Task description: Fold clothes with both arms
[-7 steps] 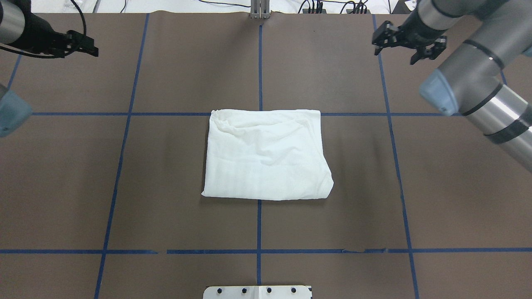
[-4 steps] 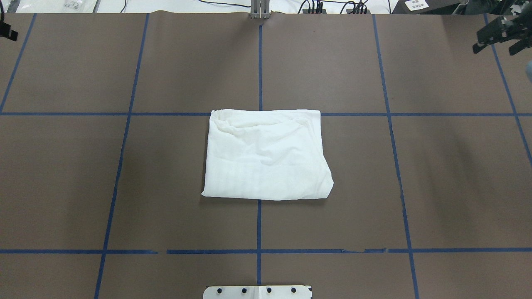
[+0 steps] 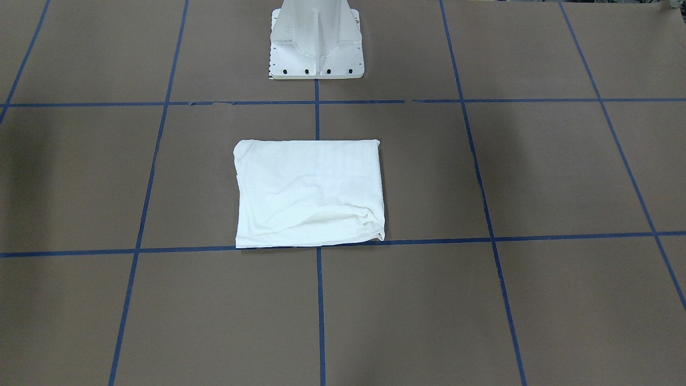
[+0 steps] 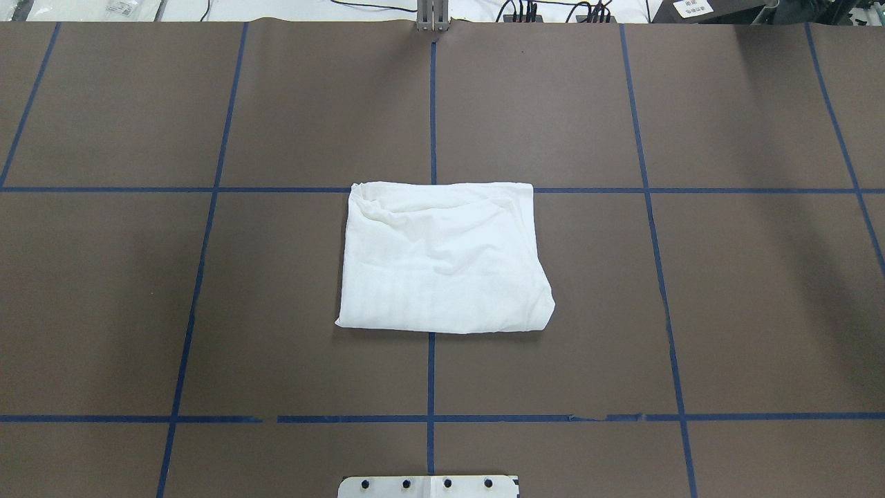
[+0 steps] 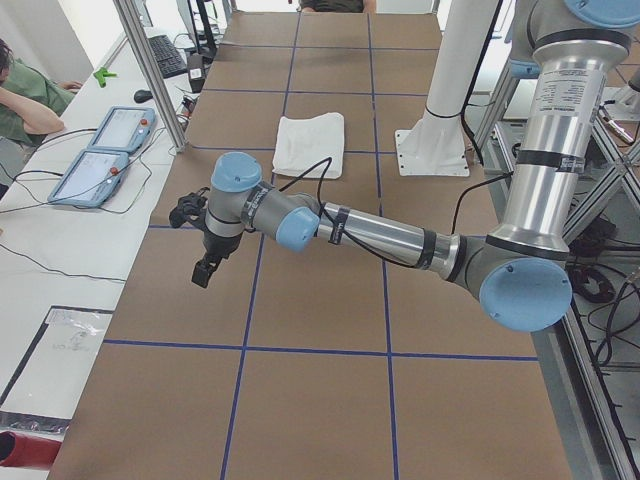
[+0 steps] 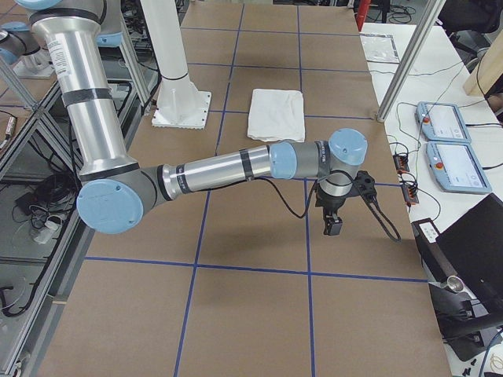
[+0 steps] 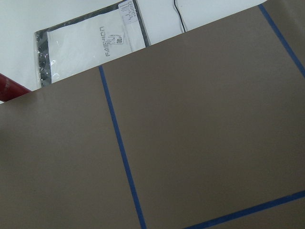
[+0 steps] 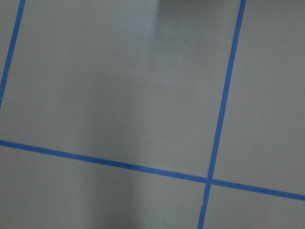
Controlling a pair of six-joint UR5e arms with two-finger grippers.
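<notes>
**Shirt folded at table centre, both arms standing off**

The white T-shirt [image 4: 442, 259] lies as a compact, roughly rectangular packet in the middle of the table [image 4: 207, 311], on the crossing of the blue tape lines. In the overhead view its 12 o'clock edge runs along a tape line. No sleeve, collar or printed text shows, so they are presumably tucked inside the layers.

Neither gripper touches the cloth. In the left side view the left gripper [image 5: 204, 270] hangs over bare brown table at about 7 o'clock from the shirt, well apart from it. In the right side view the right gripper [image 6: 334, 225] hangs at about 5 o'clock from the shirt, also well apart. Both grippers show only in these side views, so I cannot tell whether their jaws are spread or pressed together. Nothing appears to be held. The wrist cameras see only table and tape, and the left one also catches a plastic bag [image 7: 90, 43] at 11 o'clock.

As a judgement, the folding looks essentially done. The flaws are small: puckered cloth along the 12 o'clock edge, and a corner at 4 o'clock that bulges past the rectangle's outline. At most a tidying press or tuck is left.
</notes>
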